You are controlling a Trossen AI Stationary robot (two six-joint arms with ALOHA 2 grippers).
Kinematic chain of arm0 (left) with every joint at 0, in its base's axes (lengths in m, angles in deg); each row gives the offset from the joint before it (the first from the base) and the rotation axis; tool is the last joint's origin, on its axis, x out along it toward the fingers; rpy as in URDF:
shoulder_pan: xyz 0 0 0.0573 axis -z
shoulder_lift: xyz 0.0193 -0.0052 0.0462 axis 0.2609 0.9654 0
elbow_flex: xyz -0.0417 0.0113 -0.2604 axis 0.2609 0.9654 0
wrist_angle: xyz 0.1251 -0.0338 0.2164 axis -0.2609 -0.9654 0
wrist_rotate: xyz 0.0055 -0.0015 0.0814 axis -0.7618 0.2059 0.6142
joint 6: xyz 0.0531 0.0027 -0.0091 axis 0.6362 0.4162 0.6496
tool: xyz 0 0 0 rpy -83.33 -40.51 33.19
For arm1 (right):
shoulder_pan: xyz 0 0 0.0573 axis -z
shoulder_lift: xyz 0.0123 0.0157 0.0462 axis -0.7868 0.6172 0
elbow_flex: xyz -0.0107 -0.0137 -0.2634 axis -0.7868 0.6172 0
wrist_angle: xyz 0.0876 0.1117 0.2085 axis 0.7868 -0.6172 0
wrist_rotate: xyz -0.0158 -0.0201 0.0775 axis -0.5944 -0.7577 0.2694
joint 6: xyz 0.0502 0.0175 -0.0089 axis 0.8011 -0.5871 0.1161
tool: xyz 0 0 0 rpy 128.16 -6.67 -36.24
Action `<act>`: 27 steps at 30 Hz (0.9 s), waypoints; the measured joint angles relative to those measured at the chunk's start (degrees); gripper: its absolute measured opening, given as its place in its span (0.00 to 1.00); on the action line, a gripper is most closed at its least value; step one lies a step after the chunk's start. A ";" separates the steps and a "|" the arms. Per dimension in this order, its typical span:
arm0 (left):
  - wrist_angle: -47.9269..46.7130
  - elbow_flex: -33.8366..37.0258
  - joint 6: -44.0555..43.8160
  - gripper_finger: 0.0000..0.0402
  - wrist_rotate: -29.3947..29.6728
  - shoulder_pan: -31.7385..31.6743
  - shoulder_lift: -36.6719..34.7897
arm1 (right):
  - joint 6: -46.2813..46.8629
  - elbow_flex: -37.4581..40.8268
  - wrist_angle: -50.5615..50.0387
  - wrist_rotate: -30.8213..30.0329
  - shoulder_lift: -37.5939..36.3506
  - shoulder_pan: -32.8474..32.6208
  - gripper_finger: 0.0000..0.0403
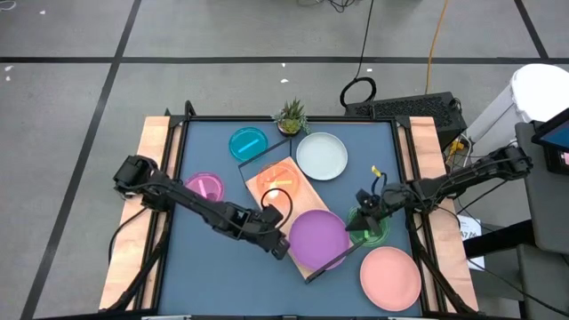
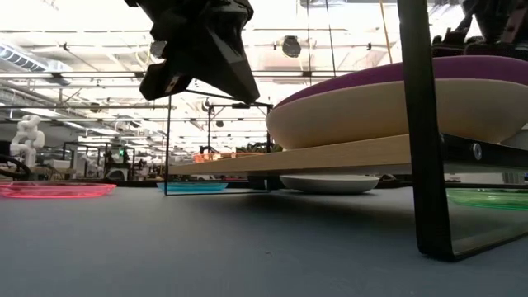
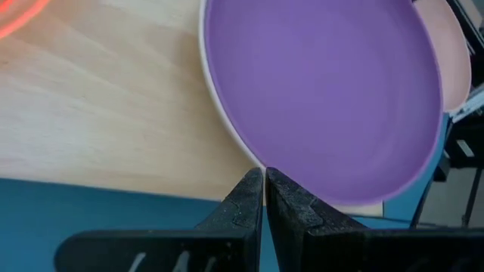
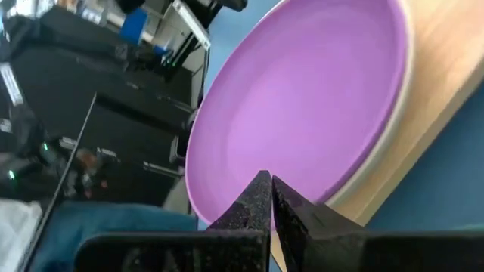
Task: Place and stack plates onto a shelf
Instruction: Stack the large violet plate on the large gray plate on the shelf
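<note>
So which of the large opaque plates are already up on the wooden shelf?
The large purple plate sits at one end of the light wooden shelf. The pale blue-white plate and salmon pink plate lie on the blue tabletop.

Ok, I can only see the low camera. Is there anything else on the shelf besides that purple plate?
Observer: Yes, an orange plate sits at the far end of the shelf, apart from the purple plate.
Operator: Where's the pink one?
Observer: The salmon pink plate lies on the table, off the shelf, near the right arm's side.
Operator: Are the grippers holding anything?
Observer: Yes. The left gripper is shut on the purple plate's rim; the right gripper is shut and empty by the green plate.
</note>
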State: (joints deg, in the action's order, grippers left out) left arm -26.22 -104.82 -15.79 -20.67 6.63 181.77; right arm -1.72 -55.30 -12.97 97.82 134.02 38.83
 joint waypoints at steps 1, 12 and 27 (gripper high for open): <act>-0.01 0.00 0.25 0.06 0.01 0.13 0.00 | -1.03 0.00 0.00 -0.61 0.00 -0.27 0.00; 0.43 0.00 -0.37 0.06 -1.94 0.14 1.84 | -9.33 -0.02 -1.79 -5.95 0.88 -0.95 0.00; 0.62 0.00 -1.23 0.06 -1.92 0.07 1.81 | -17.41 -0.02 -0.01 -8.51 2.49 -0.95 0.00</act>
State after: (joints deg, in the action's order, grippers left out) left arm -25.60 -104.82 -17.03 -22.59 6.70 183.58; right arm -19.13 -55.32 -12.98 89.31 136.51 37.89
